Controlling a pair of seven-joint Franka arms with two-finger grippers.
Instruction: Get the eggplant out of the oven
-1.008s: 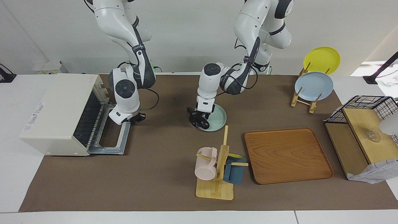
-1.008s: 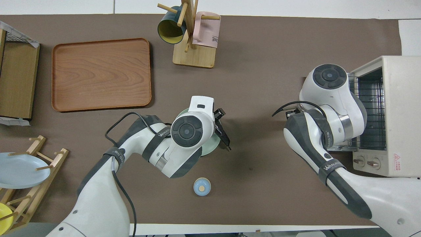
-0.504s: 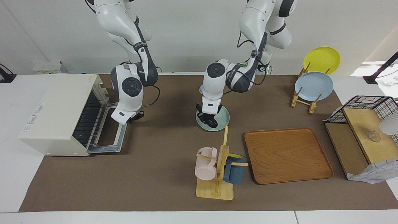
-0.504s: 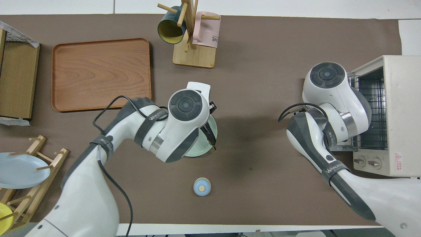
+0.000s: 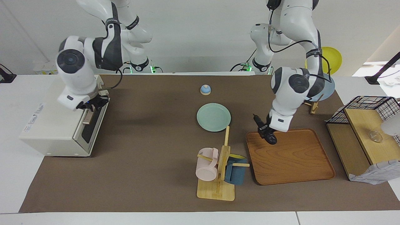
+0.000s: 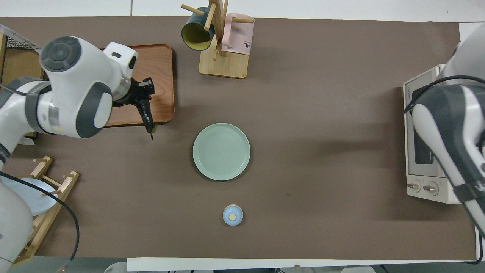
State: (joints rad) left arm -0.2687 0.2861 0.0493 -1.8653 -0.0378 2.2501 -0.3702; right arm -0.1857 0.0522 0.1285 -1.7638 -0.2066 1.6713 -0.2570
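Observation:
The eggplant (image 5: 271,138), small and dark, hangs in my left gripper (image 5: 265,129), which is shut on it over the corner of the wooden tray (image 5: 290,156) that lies closest to the plate. In the overhead view the eggplant (image 6: 148,119) points down from the left gripper (image 6: 142,98) over the tray's edge (image 6: 163,76). The cream-white oven (image 5: 53,118) stands at the right arm's end of the table with its dark glass door (image 5: 90,128) up and closed. My right gripper (image 5: 93,104) is at the door's top edge by the tan handle (image 5: 88,117). The overhead view shows the oven (image 6: 432,185) partly covered by the right arm.
A bare mint-green plate (image 5: 213,117) lies mid-table, with a small blue knobbed lid (image 5: 205,90) nearer to the robots. A mug tree (image 5: 218,165) with a pink and a blue mug stands beside the tray. A plate rack (image 5: 314,89) and a wooden shelf with a wire basket (image 5: 362,125) stand at the left arm's end.
My left gripper carried the eggplant from over the plate to over the tray's corner. My right arm rose and the oven door went from dropped open to closed.

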